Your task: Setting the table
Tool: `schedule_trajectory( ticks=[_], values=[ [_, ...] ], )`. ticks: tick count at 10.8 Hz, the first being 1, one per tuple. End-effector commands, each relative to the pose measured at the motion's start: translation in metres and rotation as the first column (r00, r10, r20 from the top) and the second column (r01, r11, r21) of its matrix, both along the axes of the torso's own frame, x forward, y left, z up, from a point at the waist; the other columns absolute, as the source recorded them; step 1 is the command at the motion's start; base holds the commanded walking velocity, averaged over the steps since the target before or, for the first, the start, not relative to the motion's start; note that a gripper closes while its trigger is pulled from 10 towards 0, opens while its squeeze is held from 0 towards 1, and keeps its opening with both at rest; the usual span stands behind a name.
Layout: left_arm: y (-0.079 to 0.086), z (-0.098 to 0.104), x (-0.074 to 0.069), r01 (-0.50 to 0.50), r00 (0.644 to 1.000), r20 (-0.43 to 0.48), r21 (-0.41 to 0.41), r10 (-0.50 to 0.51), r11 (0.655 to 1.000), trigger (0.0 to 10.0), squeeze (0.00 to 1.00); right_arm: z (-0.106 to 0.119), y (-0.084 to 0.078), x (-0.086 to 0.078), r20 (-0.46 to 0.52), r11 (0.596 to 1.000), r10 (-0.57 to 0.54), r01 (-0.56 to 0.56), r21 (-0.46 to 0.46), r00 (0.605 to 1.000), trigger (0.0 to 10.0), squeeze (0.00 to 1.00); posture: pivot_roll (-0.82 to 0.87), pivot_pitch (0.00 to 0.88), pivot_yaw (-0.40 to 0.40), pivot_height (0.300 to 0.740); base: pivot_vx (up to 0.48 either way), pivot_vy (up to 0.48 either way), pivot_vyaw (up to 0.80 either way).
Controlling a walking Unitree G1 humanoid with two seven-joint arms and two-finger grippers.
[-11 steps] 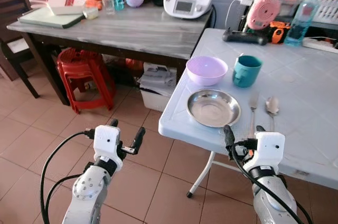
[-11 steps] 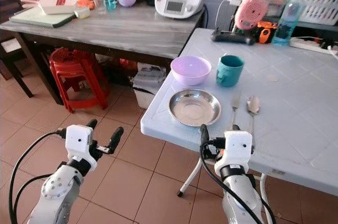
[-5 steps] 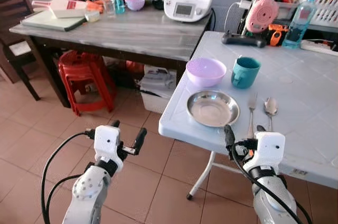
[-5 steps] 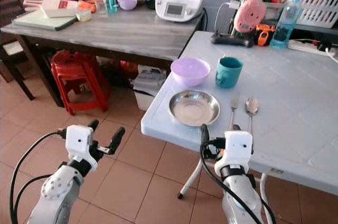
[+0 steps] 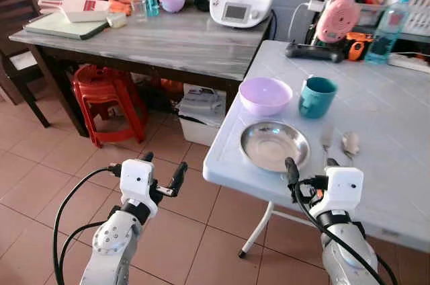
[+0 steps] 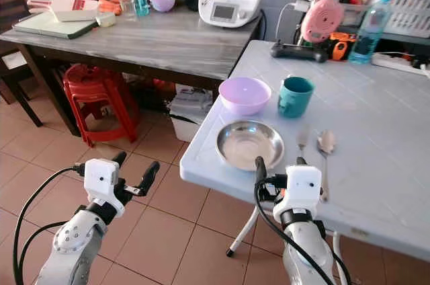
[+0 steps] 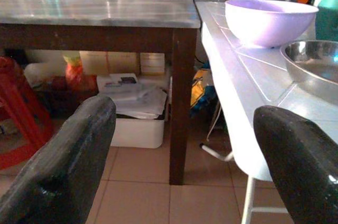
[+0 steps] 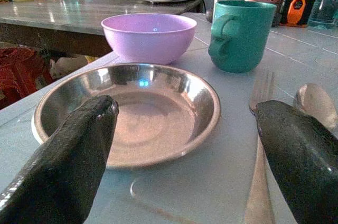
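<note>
View drifted slightly; nothing on table moved. Right gripper [image 6: 277,172] spread at steel plate's [image 6: 249,144] near rim; left gripper [image 5: 162,174] spread, well left of plate. Risk: advancing finger nudges fork [image 6: 301,138] beside plate.

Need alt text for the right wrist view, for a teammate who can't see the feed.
The right pincer, open, points low over a white table at a steel plate. Behind the plate stand a lilac bowl and a teal mug; a fork and spoon lie beside it.

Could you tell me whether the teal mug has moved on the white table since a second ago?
No. The teal mug sits just right of the purple bowl as before; the camera shifted.
</note>
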State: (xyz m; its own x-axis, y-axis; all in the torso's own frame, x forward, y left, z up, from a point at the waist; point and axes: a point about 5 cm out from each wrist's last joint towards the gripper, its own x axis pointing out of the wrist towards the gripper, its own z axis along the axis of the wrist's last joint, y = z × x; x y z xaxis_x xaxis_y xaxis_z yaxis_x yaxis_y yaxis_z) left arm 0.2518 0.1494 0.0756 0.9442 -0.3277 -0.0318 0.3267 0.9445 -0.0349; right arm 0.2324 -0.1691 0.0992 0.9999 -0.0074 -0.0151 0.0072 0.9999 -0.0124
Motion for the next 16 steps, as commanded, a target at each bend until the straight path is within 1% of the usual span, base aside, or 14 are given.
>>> schedule_trajectory(
  ticks=[1,10,12,14,15,16],
  values=[
    [0.000,0.003,0.001,0.006,1.000,0.013,0.005,-0.007,1.000,10.0,0.00,-0.001,-0.001,0.002,0.000,1.000,-0.003,0.003,-0.002,1.000,10.0,0.00,0.10,0.000,0.027,0.740,0.277,0.000,0.00],
    [0.000,0.003,0.002,0.012,1.000,0.014,0.012,-0.013,1.000,10.0,0.00,-0.002,0.001,0.001,-0.003,1.000,-0.005,0.005,0.004,1.000,10.0,0.00,0.10,0.000,0.034,0.740,0.282,0.000,0.00],
    [-0.001,0.001,0.000,0.019,1.000,0.014,0.007,-0.019,1.000,10.0,0.00,-0.003,0.000,0.000,-0.006,1.000,-0.007,0.007,0.002,1.000,10.0,0.00,0.10,0.000,0.033,0.740,0.000,0.000,0.00],
    [-0.003,-0.002,-0.009,0.133,0.991,0.008,0.000,-0.133,0.991,10.0,0.00,-0.003,-0.002,0.000,-0.006,1.000,-0.011,0.011,-0.005,1.000,10.0,0.00,0.10,0.000,0.029,0.740,0.000,0.000,0.00],
    [-0.002,0.001,-0.012,0.191,0.981,0.030,0.017,-0.192,0.981,10.0,0.00,-0.003,-0.004,-0.001,-0.008,1.000,-0.016,0.016,-0.004,1.000,10.0,0.00,0.10,0.000,0.028,0.740,0.000,0.000,0.00],
    [0.001,0.000,-0.011,0.198,0.980,0.024,0.024,-0.198,0.980,10.0,0.00,-0.004,-0.006,-0.002,-0.013,1.000,-0.030,0.030,0.007,0.999,10.0,0.00,0.09,0.000,0.029,0.740,0.000,0.000,0.00]
  ],
)
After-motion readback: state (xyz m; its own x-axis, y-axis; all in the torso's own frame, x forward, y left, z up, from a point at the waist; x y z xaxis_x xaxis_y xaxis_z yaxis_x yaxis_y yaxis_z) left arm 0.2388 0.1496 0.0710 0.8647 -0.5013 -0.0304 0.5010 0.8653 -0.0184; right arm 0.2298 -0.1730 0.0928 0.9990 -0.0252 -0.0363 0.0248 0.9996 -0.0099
